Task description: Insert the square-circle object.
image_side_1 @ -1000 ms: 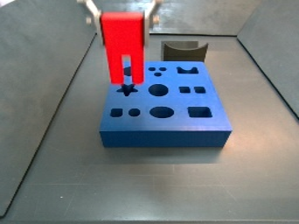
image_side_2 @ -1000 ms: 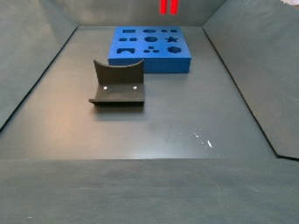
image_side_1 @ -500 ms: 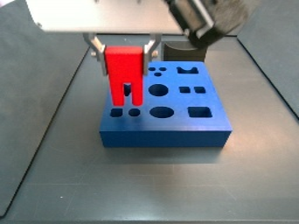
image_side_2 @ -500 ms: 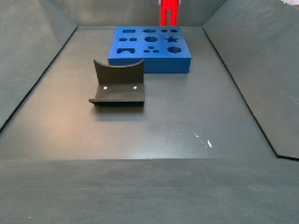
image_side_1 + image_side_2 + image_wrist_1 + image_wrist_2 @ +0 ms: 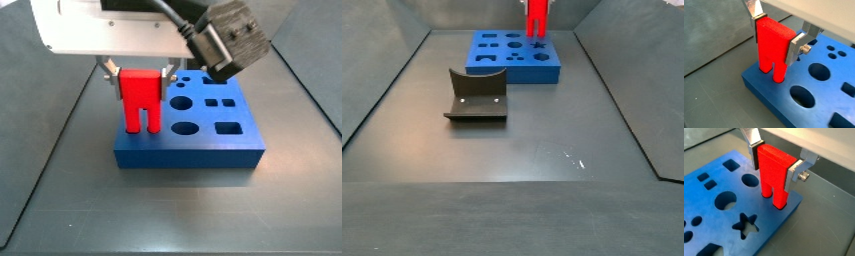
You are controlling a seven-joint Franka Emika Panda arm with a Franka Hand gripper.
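Observation:
My gripper [image 5: 139, 75] is shut on the square-circle object [image 5: 139, 95], a bright red piece held upright with its two prongs pointing down. Both wrist views show a silver finger [image 5: 796, 46] [image 5: 793, 174] pressed against its side. The prong tips [image 5: 778, 77] [image 5: 779, 204] reach the top face of the blue holed block [image 5: 194, 142] near one corner. The holes under them are hidden, so I cannot tell whether they have entered. In a side view the red piece [image 5: 537, 18] hangs over the block's [image 5: 513, 58] far right end.
The dark fixture [image 5: 476, 97] stands on the floor in front of the blue block. Grey walls [image 5: 382, 70] slope up around the floor. The block's top shows round, square and star-shaped holes [image 5: 746, 225].
The gripper has come down with the red piece, and its prongs went from well above the block to its top face.

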